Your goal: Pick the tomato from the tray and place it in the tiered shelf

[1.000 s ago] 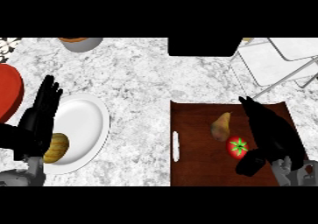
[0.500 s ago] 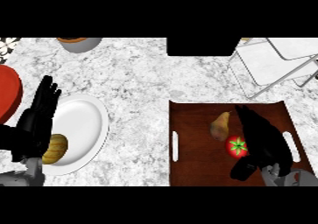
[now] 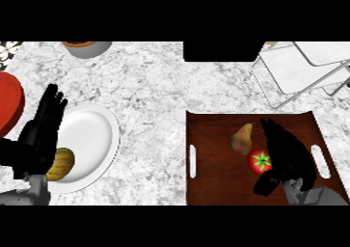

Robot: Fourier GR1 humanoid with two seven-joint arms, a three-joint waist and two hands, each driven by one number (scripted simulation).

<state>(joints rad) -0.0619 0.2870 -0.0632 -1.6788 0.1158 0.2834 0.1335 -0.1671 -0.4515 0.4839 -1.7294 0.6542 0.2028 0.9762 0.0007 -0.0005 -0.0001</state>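
A red tomato (image 3: 260, 162) with a green star-shaped stem lies on the dark brown tray (image 3: 213, 178) at the lower right. My right hand (image 3: 286, 153) is over the tray right beside the tomato, fingers straight and pointing away, covering the tomato's right side. A yellowish pear (image 3: 242, 138) lies just up-left of the tomato. The white tiered shelf (image 3: 305, 65) stands at the upper right. My left hand (image 3: 36, 137) rests open at the left edge, over the rim of a white plate (image 3: 92, 140).
A yellow striped squash (image 3: 60, 164) lies on the white plate. A red round object (image 3: 3, 108) is at the far left. A grey bowl (image 3: 87, 48) stands at the top. A black block (image 3: 222, 50) sits at the top middle.
My right hand has moved left across the tray and now sits against the tomato's right side. The left hand has stayed in place.
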